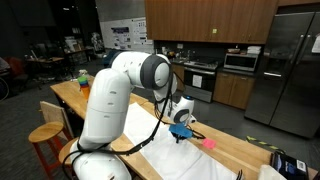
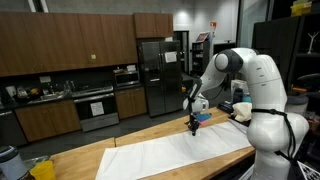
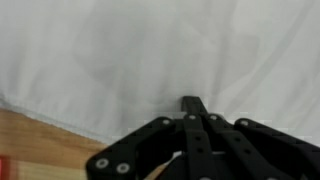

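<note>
Desk [image 1: 240,150], long, pale butcher-block wood: running the length of the kitchen room in both exterior views and carrying the items listed below.

Refrigerator [image 1: 285,70], tall, stainless steel, double-door: standing against the back wall, well apart from the desk.

Arm [image 1: 115,100], white, jointed, glossy shell: rising from its base at the desk's edge, bending over at the elbow and reaching down toward the desk top; also showing in an exterior view as the arm [image 2: 262,90].

White cloth [image 2: 170,155], large, rectangular, thin fabric: lying spread flat along the desk and covering much of its width. In the wrist view the white cloth [image 3: 150,50] is filling most of the frame, its edge running diagonally, with bare wood showing at the lower left.

Stool [image 1: 45,135], small, plain wood: standing on the floor just beside the desk.

Hand [image 1: 181,130], black, two-fingered, with a blue fitting at the wrist: hanging point-down over the white cloth, near one long edge of it. In the wrist view the hand [image 3: 190,102] is showing its fingers closed fully together. Whether the tips are pinching or only touching the fabric cannot be told.

Pink object [image 1: 209,143], small, bright: lying near the hand, at the border of the white cloth; shape too small to tell.
</note>
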